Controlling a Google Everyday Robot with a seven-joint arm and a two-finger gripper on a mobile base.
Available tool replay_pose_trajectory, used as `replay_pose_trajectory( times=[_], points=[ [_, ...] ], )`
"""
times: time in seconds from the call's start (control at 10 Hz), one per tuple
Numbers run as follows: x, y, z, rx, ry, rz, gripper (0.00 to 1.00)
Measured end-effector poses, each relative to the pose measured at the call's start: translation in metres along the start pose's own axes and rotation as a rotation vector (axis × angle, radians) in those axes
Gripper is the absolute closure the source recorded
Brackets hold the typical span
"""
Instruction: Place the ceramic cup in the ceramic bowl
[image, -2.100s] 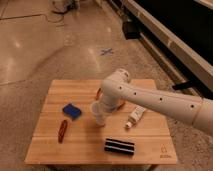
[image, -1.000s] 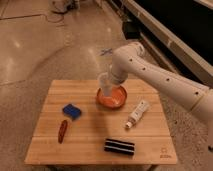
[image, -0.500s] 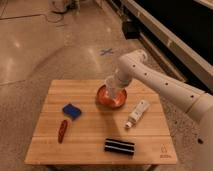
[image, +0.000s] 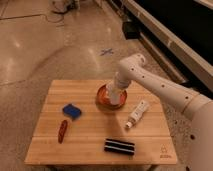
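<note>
The orange-red ceramic bowl (image: 103, 99) sits on the wooden table (image: 90, 150), right of centre toward the back. My gripper (image: 114, 90) reaches down from the right, over the bowl. It is open. The cup cannot be made out. The arm covers the bowl's back rim.
A white tube-shaped bottle (image: 136, 114) lies just right of the bowl. A blue block (image: 72, 111) and a red-brown object (image: 62, 130) lie at the left. A black bar (image: 119, 146) lies near the front edge. Bare floor surrounds the table.
The gripper moved from above the table's middle back and right over the bowl, and opened. The other objects have not moved.
</note>
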Motion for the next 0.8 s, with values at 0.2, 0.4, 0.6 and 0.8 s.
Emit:
replay_pose_trajectory(
  times=[0.2, 0.4, 0.6, 0.8],
  points=[
    [0.0, 0.002, 0.002, -0.002, -0.004, 0.001, 0.2],
    [0.001, 0.004, -0.002, 0.0, -0.014, 0.001, 0.2],
    [0.001, 0.002, -0.019, 0.004, -0.029, -0.015, 0.2],
    [0.003, 0.007, -0.031, -0.011, -0.034, -0.026, 0.2]
  ],
)
